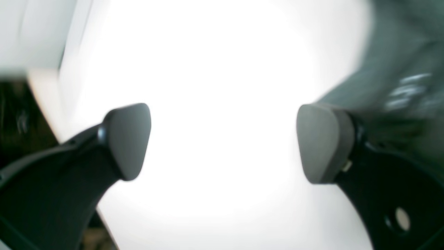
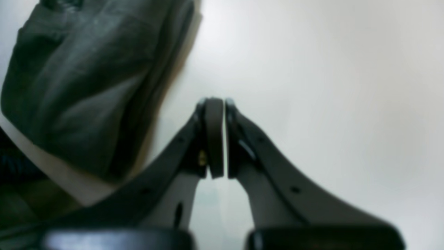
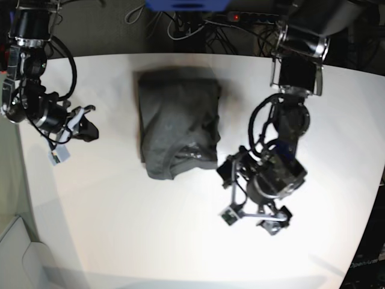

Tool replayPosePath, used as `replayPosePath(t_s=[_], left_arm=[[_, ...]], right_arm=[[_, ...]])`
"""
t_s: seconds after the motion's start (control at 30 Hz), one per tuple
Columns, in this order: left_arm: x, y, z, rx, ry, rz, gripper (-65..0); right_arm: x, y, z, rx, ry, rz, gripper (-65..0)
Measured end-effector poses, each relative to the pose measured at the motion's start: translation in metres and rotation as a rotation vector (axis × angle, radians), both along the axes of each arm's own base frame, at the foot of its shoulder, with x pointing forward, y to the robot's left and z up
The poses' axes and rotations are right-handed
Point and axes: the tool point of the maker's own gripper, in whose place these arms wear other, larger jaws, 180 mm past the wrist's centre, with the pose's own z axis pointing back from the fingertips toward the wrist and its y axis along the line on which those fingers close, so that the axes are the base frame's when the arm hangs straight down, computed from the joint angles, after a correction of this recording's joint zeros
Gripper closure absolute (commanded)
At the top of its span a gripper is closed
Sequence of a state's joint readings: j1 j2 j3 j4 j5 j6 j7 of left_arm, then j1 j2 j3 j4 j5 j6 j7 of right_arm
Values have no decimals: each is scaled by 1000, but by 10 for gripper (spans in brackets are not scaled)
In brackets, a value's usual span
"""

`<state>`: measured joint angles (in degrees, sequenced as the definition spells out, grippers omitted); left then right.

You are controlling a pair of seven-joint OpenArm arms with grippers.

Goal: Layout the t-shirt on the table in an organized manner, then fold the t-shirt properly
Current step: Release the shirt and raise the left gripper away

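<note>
Cloth is lying folded into a compact, wrinkled rectangle: the t-shirt [image 3: 177,129] is resting on the far middle part of the table [image 3: 120,229], between the two arms and held by neither. The left gripper [image 3: 255,220] is hovering just beside the shirt's near corner with its pads [image 1: 128,140] spread wide and nothing between them. The right gripper [image 2: 215,139] is sitting well apart near the table's edge, its jaws pressed together on nothing.
</note>
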<state>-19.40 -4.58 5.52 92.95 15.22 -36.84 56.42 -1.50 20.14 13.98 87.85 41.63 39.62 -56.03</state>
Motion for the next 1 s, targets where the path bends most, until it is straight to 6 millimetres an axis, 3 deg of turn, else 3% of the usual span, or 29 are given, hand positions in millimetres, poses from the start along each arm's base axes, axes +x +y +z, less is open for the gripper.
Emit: replayPosePath(t_s=[0.1, 0.17, 0.33, 0.4, 0.5, 0.7, 0.87, 1.0], left_arm=[[-17, 32, 11, -18, -36, 62, -630], [-35, 52, 10, -46, -45, 127, -508], [-81, 103, 0, -45, -33, 290, -126], [-100, 121, -12, -33, 3, 342, -52], [-127, 140, -32, -14, 66, 394, -42], [-176, 183, -51, 21, 145, 539, -39], [-228, 190, -78, 58, 271, 569, -39], [-278, 177, -104, 48, 401, 561, -39]], right_arm=[[-14, -5, 1, -40, 5, 23, 0], [-20, -8, 0, -50, 8, 23, 0], [-46, -21, -13, -101, 73, 36, 0], [-55, -24, -10, -124, 73, 52, 0], [-64, -39, 1, -143, 48, 8, 0], [-94, -81, 11, -203, 57, -103, 0], [-146, -140, -5, -411, 198, -214, 0], [-182, -173, -14, -554, 255, -325, 0]])
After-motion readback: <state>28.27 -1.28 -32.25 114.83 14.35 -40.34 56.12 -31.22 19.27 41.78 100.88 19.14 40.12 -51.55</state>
